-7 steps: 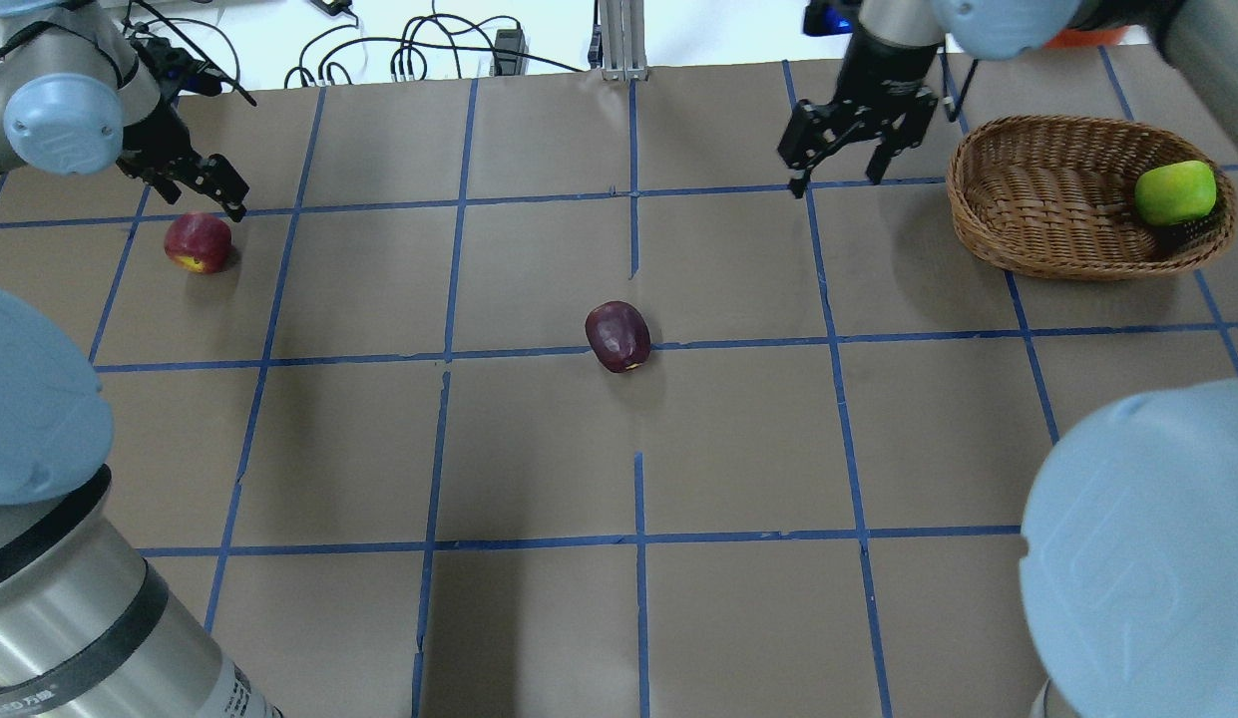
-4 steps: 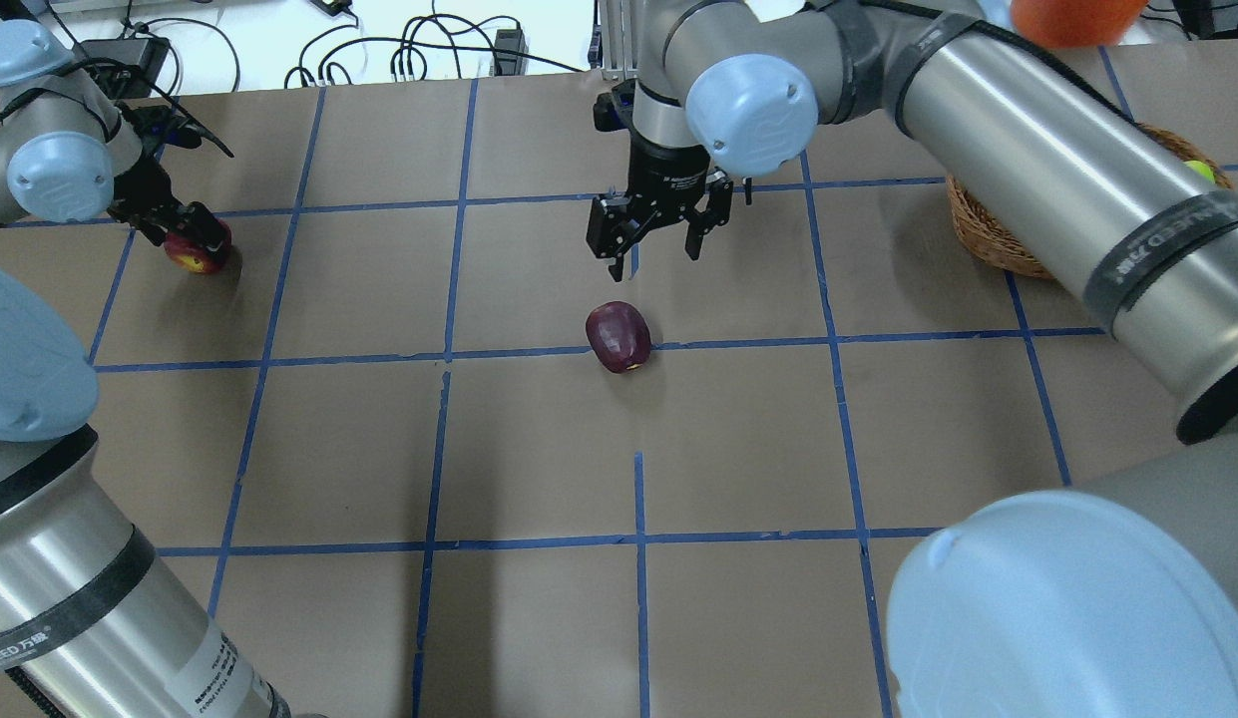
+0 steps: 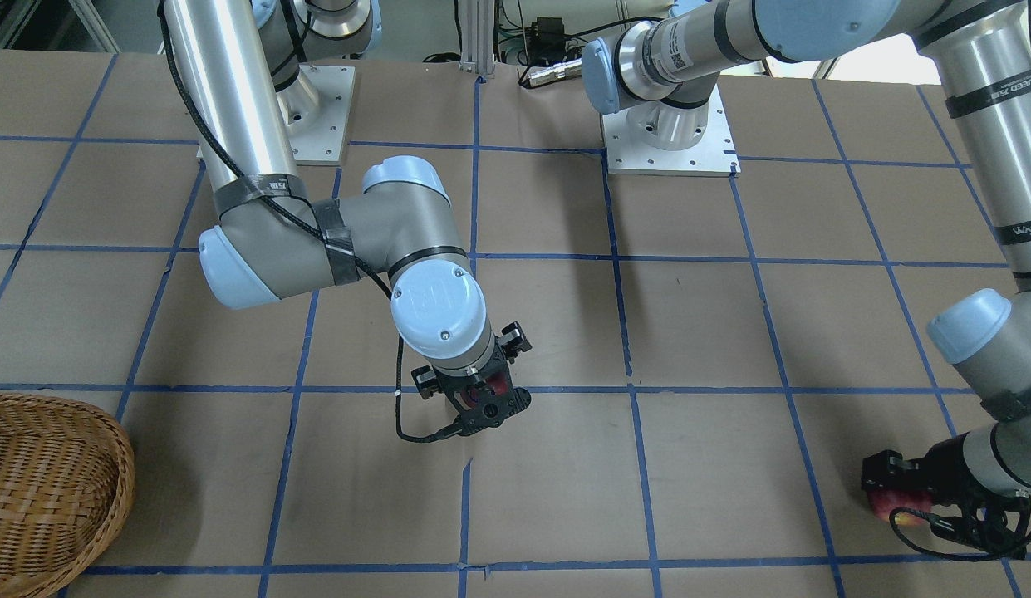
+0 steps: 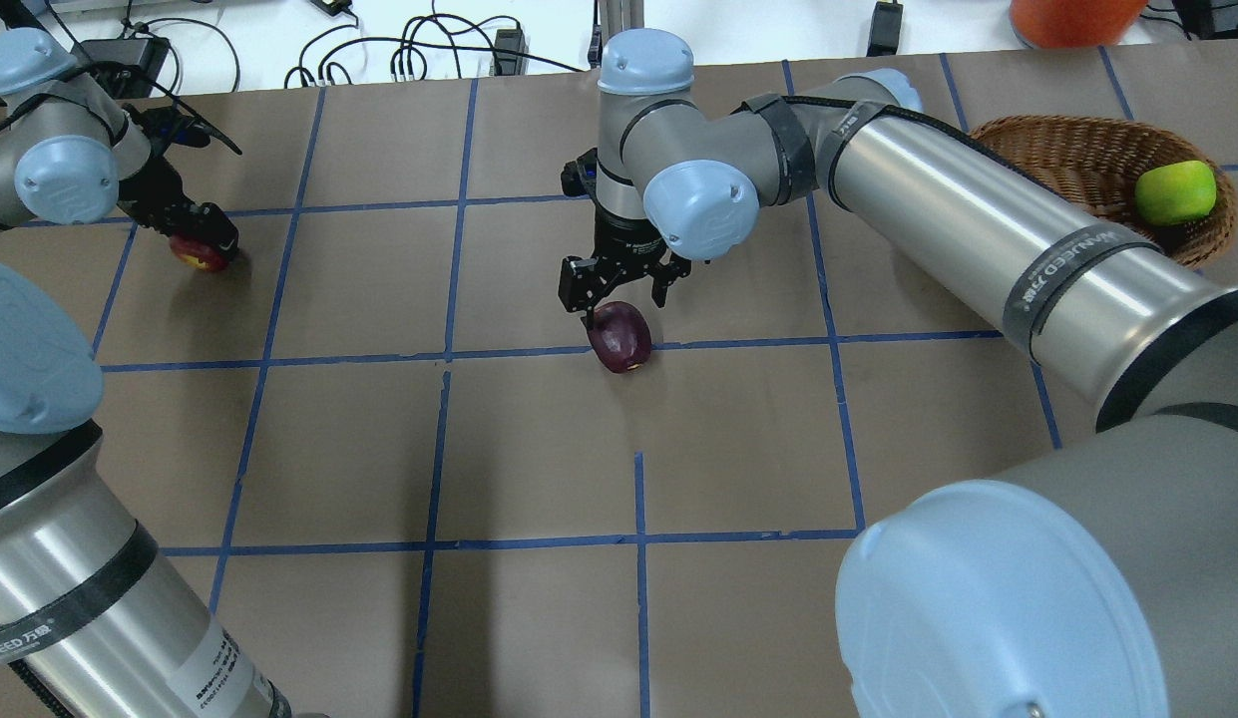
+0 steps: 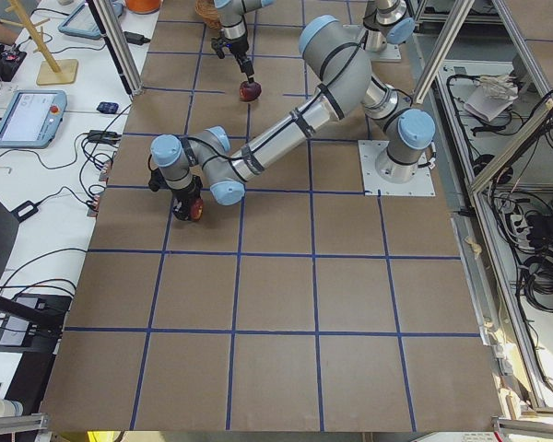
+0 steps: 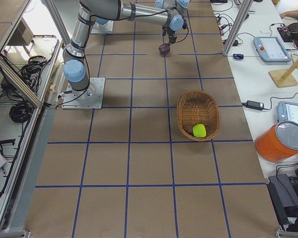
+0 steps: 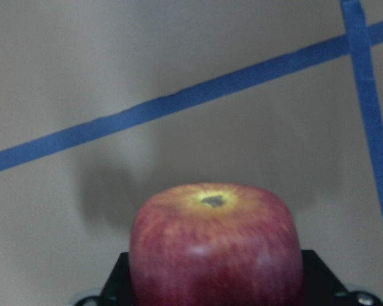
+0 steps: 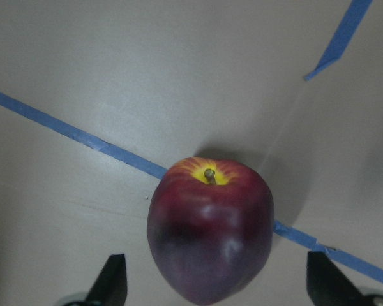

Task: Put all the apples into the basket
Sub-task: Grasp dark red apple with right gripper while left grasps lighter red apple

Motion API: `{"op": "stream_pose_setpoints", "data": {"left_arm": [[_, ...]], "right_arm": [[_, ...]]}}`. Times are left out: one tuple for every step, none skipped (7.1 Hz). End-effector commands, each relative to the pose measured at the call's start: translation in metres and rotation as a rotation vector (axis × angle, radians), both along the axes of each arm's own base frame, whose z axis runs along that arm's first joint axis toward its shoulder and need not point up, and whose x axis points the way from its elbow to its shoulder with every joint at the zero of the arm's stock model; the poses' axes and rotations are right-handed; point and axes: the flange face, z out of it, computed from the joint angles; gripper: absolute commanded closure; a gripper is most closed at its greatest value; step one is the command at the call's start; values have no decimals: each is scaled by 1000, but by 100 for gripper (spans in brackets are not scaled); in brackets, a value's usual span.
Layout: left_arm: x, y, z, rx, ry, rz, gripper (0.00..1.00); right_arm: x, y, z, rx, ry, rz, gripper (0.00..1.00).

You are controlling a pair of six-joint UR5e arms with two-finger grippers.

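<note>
The dark maroon apple (image 4: 620,339) lies on the table's middle. My right gripper (image 4: 619,309) is open, low over it; the right wrist view shows the apple (image 8: 210,229) between both fingertips (image 8: 112,284). The dull red apple (image 4: 200,253) is at the far left, and my left gripper (image 4: 207,237) is shut on it; it sits at the bottom middle of the left wrist view (image 7: 216,248), yellowish end up. The yellow-green apple (image 4: 1174,191) lies in the wicker basket (image 4: 1067,150) at the far right.
The table is covered in brown paper with a blue tape grid. An orange container (image 4: 1072,15) stands behind the basket. Cables (image 4: 419,50) lie along the back edge. My right arm's long link (image 4: 978,239) spans from the basket side to the centre.
My right gripper has swung from beside the basket to the centre and dropped to just above the maroon apple. My left gripper has come down onto the red apple.
</note>
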Motion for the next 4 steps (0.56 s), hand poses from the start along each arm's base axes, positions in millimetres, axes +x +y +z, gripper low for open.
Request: {"op": "stream_pose_setpoints", "data": {"left_arm": [[-46,28,48,88,58,91,80],[-88,55,71,106,146,197,80],[-124,91,76,129,157,268,80],[-168,113,90,132,145,292,80]], "right_arm": [[7,1,-22,3,0,5,0],[9,2,-29,9,2,8,0],[13,5,-32,13,4,13,0],[14,6,-34,13,6,12,18]]}}
